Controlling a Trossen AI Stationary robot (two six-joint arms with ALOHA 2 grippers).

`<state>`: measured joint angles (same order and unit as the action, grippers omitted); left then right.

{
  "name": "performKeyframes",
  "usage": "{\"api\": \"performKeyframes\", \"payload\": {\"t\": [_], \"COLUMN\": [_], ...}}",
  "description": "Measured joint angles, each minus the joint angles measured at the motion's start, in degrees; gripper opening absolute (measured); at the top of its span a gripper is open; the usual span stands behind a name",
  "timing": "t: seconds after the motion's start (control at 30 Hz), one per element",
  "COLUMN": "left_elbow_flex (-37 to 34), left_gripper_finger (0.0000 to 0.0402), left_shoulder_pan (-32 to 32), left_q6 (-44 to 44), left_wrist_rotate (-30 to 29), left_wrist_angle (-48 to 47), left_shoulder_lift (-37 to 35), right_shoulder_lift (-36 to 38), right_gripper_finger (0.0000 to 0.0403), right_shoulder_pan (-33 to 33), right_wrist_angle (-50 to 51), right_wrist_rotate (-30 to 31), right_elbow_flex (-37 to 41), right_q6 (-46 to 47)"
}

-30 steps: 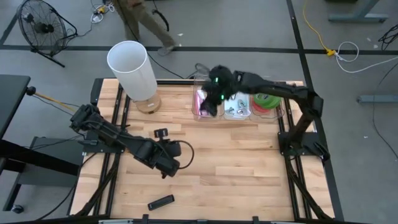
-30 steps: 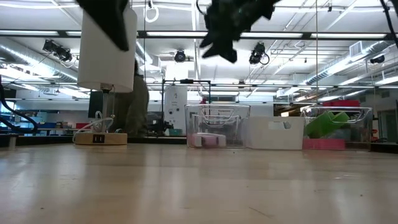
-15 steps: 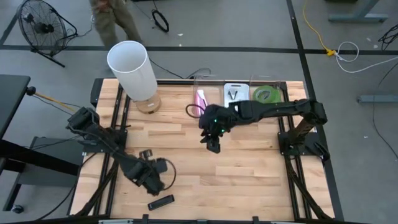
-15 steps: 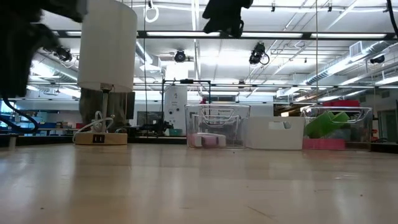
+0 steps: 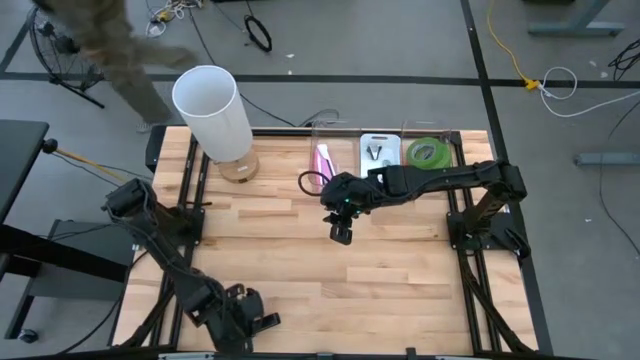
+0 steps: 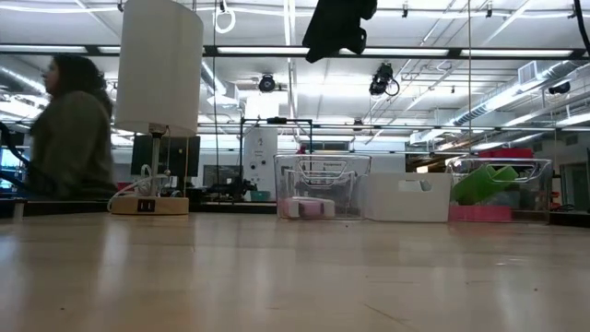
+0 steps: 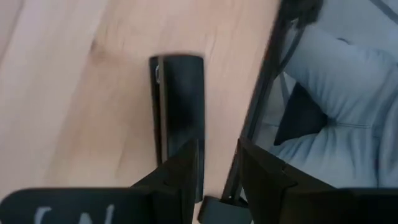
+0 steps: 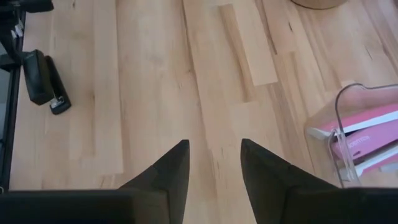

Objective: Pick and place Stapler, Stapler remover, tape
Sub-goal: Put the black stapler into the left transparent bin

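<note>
A black stapler (image 5: pixel 262 322) lies flat on the table by its near edge; it also shows in the left wrist view (image 7: pixel 177 106) and the right wrist view (image 8: pixel 42 81). My left gripper (image 7: pixel 217 168) hangs open just above the stapler's end, slanting down, with nothing between its fingers. My right gripper (image 5: pixel 342 232) stands open high over the table's middle (image 8: pixel 214 165), holding nothing. At the far edge, a pink stapler (image 5: pixel 325 160) lies in a clear bin. The stapler remover (image 5: pixel 378 152) sits in a white bin, and green tape (image 5: pixel 428 153) lies in the clear bin to its right.
A tall white lamp (image 5: pixel 210 110) stands on a wooden base at the far left. The three bins (image 6: pixel 406 194) line the far edge. A person (image 6: pixel 69 129) walks behind the table on the left. Bare wood lies between the two grippers.
My left gripper has swung from the table's left middle toward the near edge, sinking and turning until it hangs over the black stapler. My right gripper has come away from over the bins to the table's middle, then held still. The person has walked leftward behind the table.
</note>
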<state>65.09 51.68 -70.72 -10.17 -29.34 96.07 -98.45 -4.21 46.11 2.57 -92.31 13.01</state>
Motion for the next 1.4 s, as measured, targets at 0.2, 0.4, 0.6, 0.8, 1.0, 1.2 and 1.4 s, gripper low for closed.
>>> {"api": "performKeyframes", "payload": {"t": [0.2,0.4,0.6,0.8,1.0,1.2,1.4], "left_elbow_flex": [0.0,0.1,0.1,0.1,0.9,1.6,1.8], "left_gripper_finger": [0.0115,0.0143,0.0204,0.0223,0.0208,0.0196,0.0195], "left_shoulder_pan": [-0.5,-0.7,-0.7,-1.1,-2.1,-2.1,-1.9], "left_q6": [-0.7,-2.1,-1.6,-1.7,-0.2,-0.2,-2.2], "left_wrist_rotate": [1.2,5.7,6.5,7.4,9.4,9.5,9.3], "left_wrist_angle": [0.1,2.3,2.5,1.6,0.7,-6.0,-6.7], "left_shoulder_lift": [3.3,5.4,5.4,5.4,5.5,5.7,5.7], "right_shoulder_lift": [0.0,0.0,-0.1,-0.1,-0.1,-0.1,-0.1], "right_gripper_finger": [0.0144,0.0144,0.0144,0.0144,0.0144,0.0144,0.0144], "right_shoulder_pan": [0.0,0.0,0.3,0.7,0.8,0.8,0.8], "right_wrist_angle": [0.2,0.0,-2.5,-2.8,-4.2,-4.2,-4.2], "right_wrist_rotate": [0.1,0.7,2.5,2.6,2.6,2.6,2.6], "right_elbow_flex": [0.0,1.4,4.8,5.9,5.9,5.9,5.9], "right_q6": [-0.3,-1.5,-2.0,-1.9,-2.6,-3.0,-3.0]}}
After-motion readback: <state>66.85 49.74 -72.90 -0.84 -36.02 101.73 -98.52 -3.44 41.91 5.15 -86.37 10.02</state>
